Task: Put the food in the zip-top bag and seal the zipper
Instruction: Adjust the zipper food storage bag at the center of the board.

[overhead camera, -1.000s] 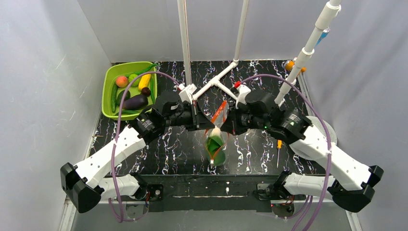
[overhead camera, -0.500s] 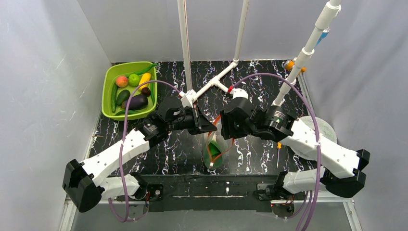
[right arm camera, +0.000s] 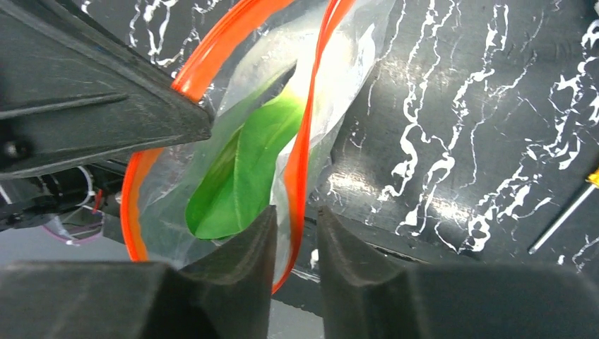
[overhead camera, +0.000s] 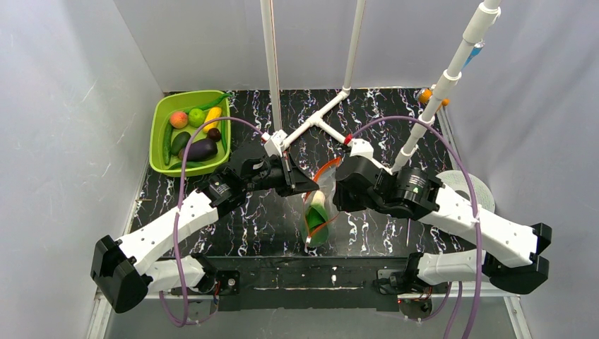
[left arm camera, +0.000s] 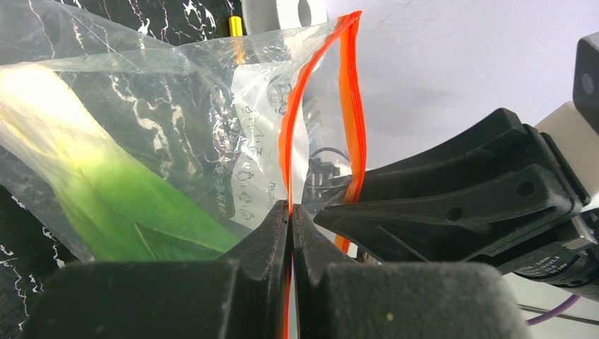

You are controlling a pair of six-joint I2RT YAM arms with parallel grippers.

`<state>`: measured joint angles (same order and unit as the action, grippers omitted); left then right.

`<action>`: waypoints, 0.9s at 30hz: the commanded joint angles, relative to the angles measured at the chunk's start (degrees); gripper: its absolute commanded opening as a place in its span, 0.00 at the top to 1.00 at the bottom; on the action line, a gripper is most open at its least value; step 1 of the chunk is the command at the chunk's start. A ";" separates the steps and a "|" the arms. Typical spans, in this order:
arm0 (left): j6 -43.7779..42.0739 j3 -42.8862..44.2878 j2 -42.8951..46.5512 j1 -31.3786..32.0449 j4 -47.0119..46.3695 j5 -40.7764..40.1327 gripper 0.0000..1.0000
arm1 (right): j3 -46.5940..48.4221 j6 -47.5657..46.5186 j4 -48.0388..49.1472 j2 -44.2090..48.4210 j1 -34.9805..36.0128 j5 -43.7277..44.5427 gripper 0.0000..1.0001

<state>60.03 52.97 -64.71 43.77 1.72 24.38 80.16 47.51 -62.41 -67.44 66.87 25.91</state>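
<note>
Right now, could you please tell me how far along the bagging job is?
Done: the leafy green vegetable lies inside the zip-top bag. In hand: the left pincer is shut on the zipper strip, holding the mouth open, while the right pincer straddles the opposite strip, jaws apart. Left: the eggplant and other produce sit in the green tray, and the zipper is unsealed.

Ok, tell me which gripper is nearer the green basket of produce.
Left. The left gripper pinches the zipper of the zip-top bag mid-table, on the green basket's side; the right gripper sits just beyond, across the bag mouth.
</note>
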 commanded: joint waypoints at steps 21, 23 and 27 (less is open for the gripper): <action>-28.85 18.23 2.11 0.19 31.41 -11.30 0.49 | 15.01 -7.93 -0.09 -7.24 0.03 11.66 0.99; -33.13 20.71 1.57 0.18 34.25 -13.21 0.42 | 16.23 -8.03 -1.06 -8.50 0.01 12.85 0.99; -39.37 22.64 1.61 0.22 38.87 -20.98 0.28 | 17.77 -7.33 -2.32 -10.26 -1.27 13.33 0.99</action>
<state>30.81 72.88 -63.44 43.79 32.16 11.49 94.63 40.25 -63.22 -76.34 66.63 36.12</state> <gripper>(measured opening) 0.671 0.027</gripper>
